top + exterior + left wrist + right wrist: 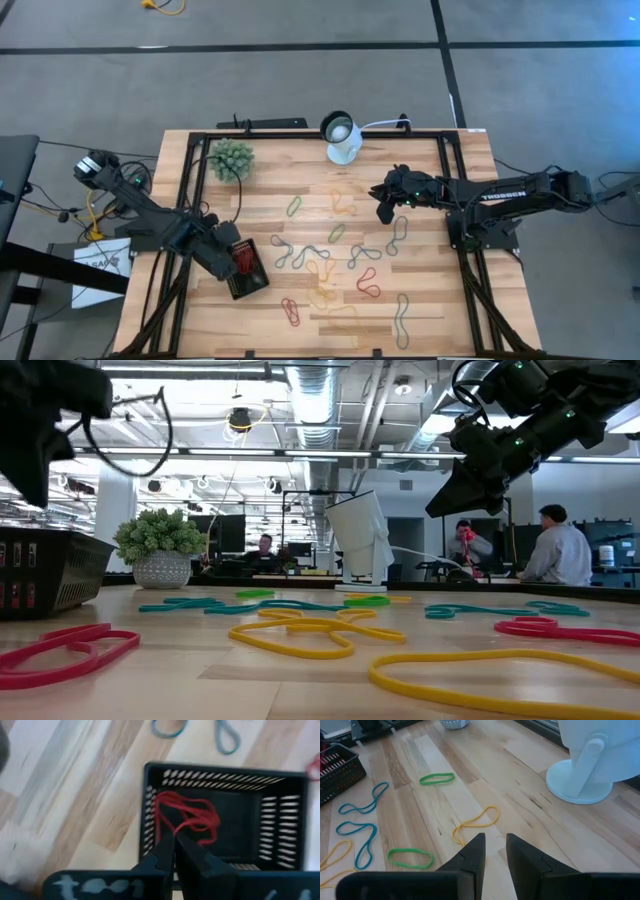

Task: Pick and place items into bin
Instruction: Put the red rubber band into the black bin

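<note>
Left gripper (174,845) fingers together over the bin (285,785) holding red bands (187,817). Right gripper (494,851) fingers apart, empty, above a yellow band (475,824).

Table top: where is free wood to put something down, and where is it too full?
Bare wood lies along the table's right edge, beyond the grey band, and between the plant ball and the black bin. The middle, from the green band down to the red bands, is crowded.

Coloured loops (330,262) lie scattered across the wooden table (420,320), with red ones inside the black bin (246,268).
</note>
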Robot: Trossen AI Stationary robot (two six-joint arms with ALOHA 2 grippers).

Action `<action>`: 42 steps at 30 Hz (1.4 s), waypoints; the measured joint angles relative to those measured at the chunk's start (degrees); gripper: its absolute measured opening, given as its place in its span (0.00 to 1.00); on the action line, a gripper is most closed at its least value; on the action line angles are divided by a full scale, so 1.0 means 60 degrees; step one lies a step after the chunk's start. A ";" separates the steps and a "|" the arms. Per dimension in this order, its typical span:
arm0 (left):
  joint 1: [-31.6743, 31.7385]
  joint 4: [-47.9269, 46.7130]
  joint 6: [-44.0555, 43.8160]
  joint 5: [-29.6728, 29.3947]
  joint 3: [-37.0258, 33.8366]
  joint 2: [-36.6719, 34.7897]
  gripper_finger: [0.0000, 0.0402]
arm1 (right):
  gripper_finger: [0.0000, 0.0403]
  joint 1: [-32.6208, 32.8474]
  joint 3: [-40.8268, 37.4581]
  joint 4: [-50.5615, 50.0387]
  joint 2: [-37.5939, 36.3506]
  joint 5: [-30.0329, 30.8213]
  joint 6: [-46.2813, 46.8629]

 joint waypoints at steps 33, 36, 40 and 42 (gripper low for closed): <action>0.0585 0.1360 0.1150 0.0567 -0.0040 0.1340 0.25 | 0.18 0.0057 0.0004 0.0159 0.0000 -0.0287 -0.0917; 0.0585 0.1256 0.1896 0.0494 0.0677 0.1340 0.24 | 0.18 0.0553 0.0085 0.0137 0.0004 -0.0324 -0.1088; 0.0580 0.0858 0.3479 -0.0760 0.1838 0.1329 0.22 | 0.18 0.1702 0.0799 -0.1348 0.0004 -0.0347 -0.0783; 0.0584 0.0756 0.4324 -0.1922 0.2361 0.1325 0.21 | 0.18 0.2390 0.1152 -0.2107 0.0004 -0.0244 -0.0205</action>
